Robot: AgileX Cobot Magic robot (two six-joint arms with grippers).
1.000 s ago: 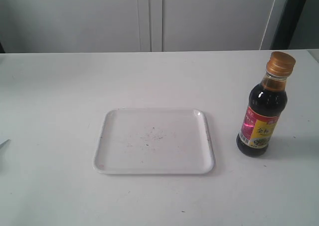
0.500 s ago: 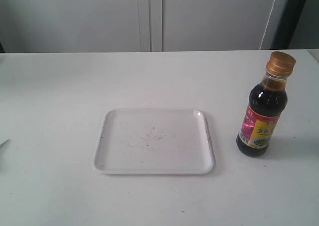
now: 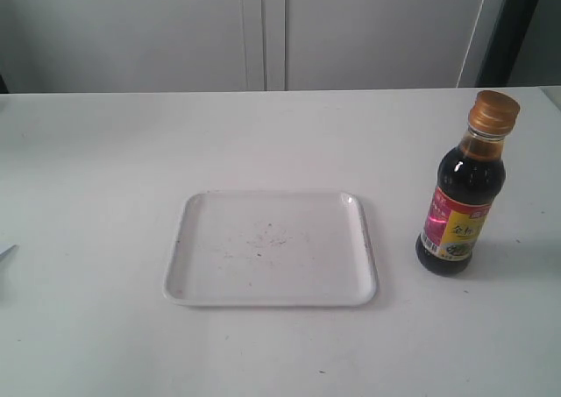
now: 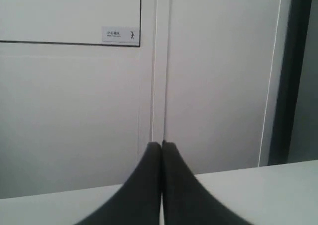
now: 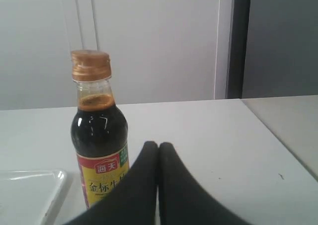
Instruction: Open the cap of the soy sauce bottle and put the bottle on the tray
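the soy sauce bottle (image 3: 462, 200) stands upright on the white table (image 3: 105, 152), to the right of the tray (image 3: 272, 301) and apart from it, with a strip of bare table between them. the cap (image 3: 493, 112) sits closed on the neck, so by the look of it nothing of the task is done yet: this is the very start, before any approach. the tray holds nothing, only some faint specks. the next move, i'd judge, calls for one arm to steady the glass body while the other gets at the small flip top. the right arm looks the nearer one, since its wrist view has the bottle close ahead of its tips. the right gripper (image 5: 158, 146) has its two dark fingers (image 5: 141, 185) pressed together, holding nothing and touching nothing. the left gripper (image 4: 161, 146) is likewise closed flat on empty air, facing the cabinet doors (image 4: 74, 111) beyond the table, with no task thing in its view
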